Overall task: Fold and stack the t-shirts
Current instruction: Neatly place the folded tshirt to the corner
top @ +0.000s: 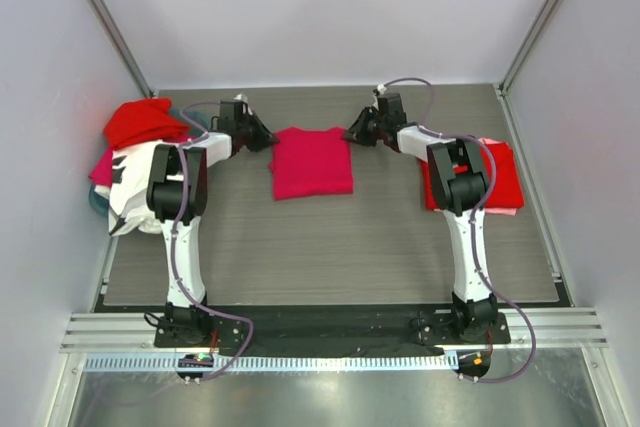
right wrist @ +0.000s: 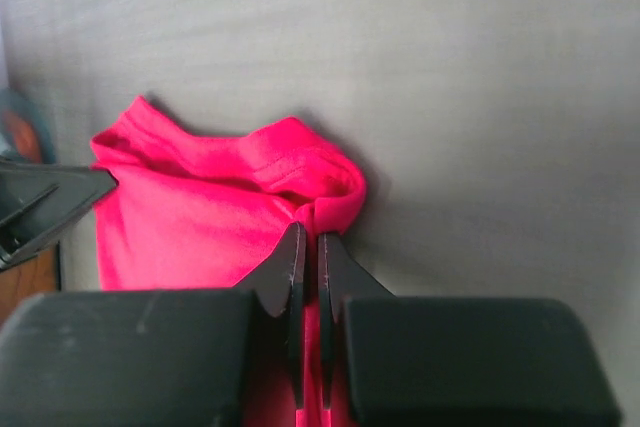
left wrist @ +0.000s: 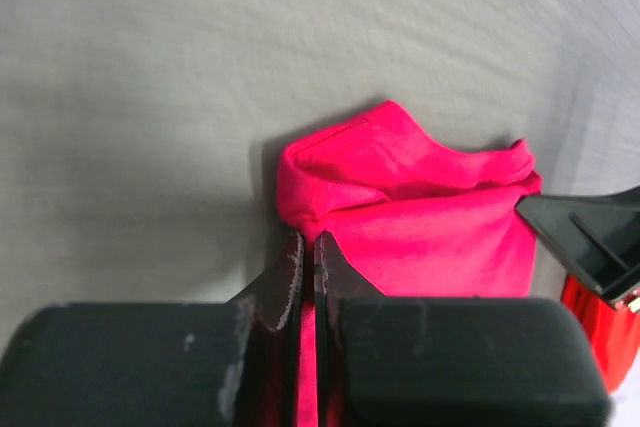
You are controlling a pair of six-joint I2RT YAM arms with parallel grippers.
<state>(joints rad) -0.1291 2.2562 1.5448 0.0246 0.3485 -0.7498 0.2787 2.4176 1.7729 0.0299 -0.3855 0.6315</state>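
table (top: 330, 247): left gripper (top: 269, 143), right gripper (top: 351, 134) pinch t-shirt (top: 312, 165)

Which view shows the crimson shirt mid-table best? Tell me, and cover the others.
Top external: the whole folded crimson shirt is in view. Each wrist view shows only part of it, with the far corners pinched in the left gripper and right gripper.

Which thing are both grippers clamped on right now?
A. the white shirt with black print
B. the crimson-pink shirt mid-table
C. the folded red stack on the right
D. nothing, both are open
B: the left gripper and the right gripper are each shut on a far corner of the crimson-pink shirt, as both wrist views show.
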